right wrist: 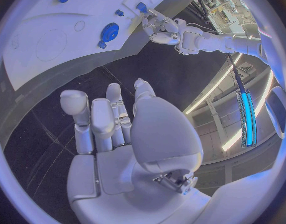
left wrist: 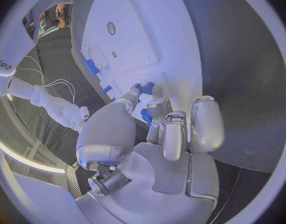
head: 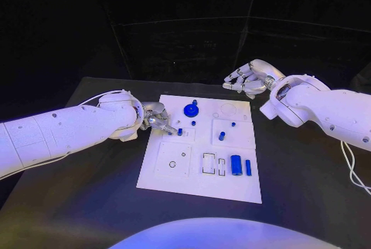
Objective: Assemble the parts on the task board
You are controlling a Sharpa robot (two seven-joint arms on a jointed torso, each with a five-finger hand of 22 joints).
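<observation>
The white task board [head: 202, 179] lies mid-table. My left hand [head: 157, 119] reaches over the board's left edge and hovers above a small blue peg [head: 178, 132] standing on the board; the same peg [left wrist: 146, 87] sits by the thumb tip in the left wrist view. A blue gear [head: 190, 108] with a knob stands near the board's far side, also seen as the gear [right wrist: 109, 32]. My right hand [head: 249, 77] hangs raised beyond the board's far right corner, fingers loosely bent and holding nothing.
Other blue parts rest on the board: a short peg [head: 222, 135], a tiny peg [head: 193, 122], and two cylinders [head: 236, 164] [head: 248, 167] lying at the near right. Rectangular slots [head: 208, 162] and round holes [head: 171, 164] are beside them. A white cable [head: 351, 168] trails at the right.
</observation>
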